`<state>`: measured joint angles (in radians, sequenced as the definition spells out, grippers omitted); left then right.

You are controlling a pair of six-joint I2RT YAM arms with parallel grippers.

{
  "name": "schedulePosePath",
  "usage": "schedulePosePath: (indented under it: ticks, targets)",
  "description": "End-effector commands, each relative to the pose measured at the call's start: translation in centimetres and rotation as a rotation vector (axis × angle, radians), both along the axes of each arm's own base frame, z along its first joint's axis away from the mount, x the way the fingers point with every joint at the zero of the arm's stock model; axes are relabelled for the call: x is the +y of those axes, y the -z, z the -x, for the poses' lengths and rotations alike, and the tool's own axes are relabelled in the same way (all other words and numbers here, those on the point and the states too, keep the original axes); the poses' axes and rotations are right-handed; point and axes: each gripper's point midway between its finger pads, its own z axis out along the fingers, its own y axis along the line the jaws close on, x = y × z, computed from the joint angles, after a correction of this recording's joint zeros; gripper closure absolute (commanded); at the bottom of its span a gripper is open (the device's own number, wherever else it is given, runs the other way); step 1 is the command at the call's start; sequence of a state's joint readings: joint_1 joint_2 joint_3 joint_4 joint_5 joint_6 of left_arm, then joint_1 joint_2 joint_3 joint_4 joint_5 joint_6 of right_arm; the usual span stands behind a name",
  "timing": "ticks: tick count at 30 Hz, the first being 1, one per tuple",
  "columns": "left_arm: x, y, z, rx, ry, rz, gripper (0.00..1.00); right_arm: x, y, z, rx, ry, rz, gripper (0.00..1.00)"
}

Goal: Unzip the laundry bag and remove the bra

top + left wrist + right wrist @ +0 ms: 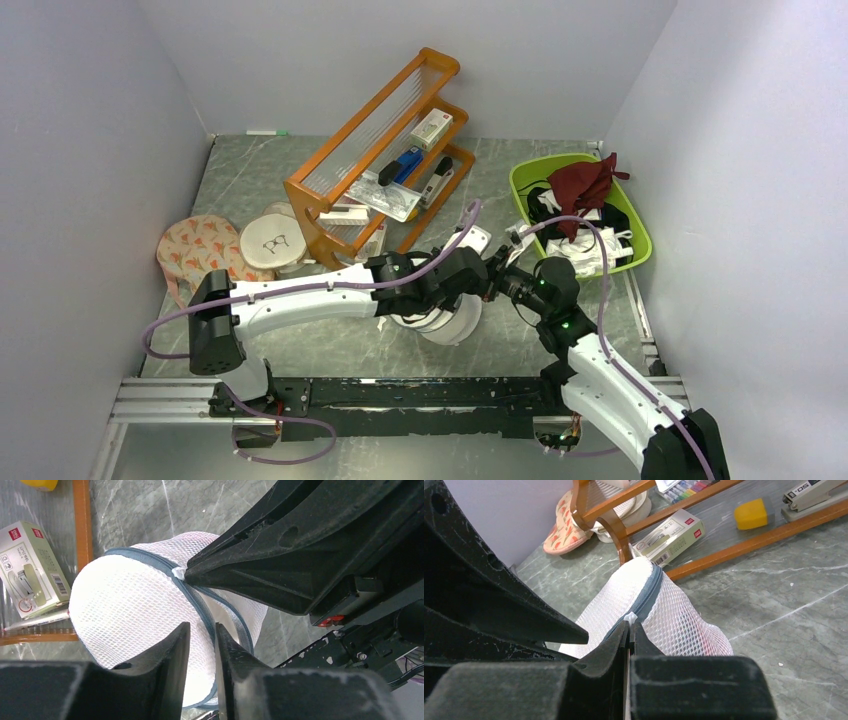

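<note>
The laundry bag [455, 322] is a white mesh pod with a dark zipper rim, held up between the two arms. In the left wrist view my left gripper [202, 627] is partly open at the bag's [125, 605] zipper rim. My right gripper [630, 625] is shut on the small white zipper pull [630, 616] at the top of the bag [684, 625]. That pull [178, 572] also shows at the right gripper's tip in the left wrist view. The bra is inside the bag; only a faint red tint [719, 642] shows through the mesh.
An orange rack [390, 150] with boxes and a stapler stands just behind the bag. A green basket [520, 185] with a dark maroon cloth [583, 185] and other clothes is at the right. A floral pad [200, 250] and a flat white case [272, 242] lie at the left.
</note>
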<state>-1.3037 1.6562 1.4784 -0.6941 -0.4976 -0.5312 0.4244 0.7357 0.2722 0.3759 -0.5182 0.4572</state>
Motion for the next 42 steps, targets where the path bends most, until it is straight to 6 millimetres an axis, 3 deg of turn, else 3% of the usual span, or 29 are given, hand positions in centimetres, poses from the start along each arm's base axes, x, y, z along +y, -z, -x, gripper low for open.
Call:
schedulePosePath:
  ticks: [1,10,14,19,26,33,42]
  targets:
    - [0.0,-0.4,0.0,-0.011,0.001,0.001,0.6,0.2,-1.4,0.0,-0.041,-0.017,-0.016,1.0]
    - [0.1,0.7,-0.9,-0.041,-0.018,-0.092,0.61,-0.1,-1.6,0.3,-0.049,-0.006,-0.023,1.0]
    - [0.5,0.5,-0.9,-0.046,-0.021,-0.094,0.66,-0.1,-1.7,0.2,-0.056,-0.005,-0.018,1.0]
    - [0.7,-0.8,-0.1,-0.026,0.0,-0.037,0.81,-0.1,-1.5,-0.3,-0.063,-0.004,0.008,1.0]
    - [0.8,-3.7,1.3,0.001,0.05,0.1,0.93,-0.2,-1.7,-1.5,-0.1,0.028,0.019,1.0]
    - [1.2,-5.4,2.4,0.026,0.086,0.151,0.93,-0.4,-1.6,-3.7,-0.149,0.074,0.079,1.0]
    - [1.6,-6.5,3.6,0.063,0.109,0.193,0.93,0.4,1.1,-5.4,-0.089,0.049,0.161,1.0]
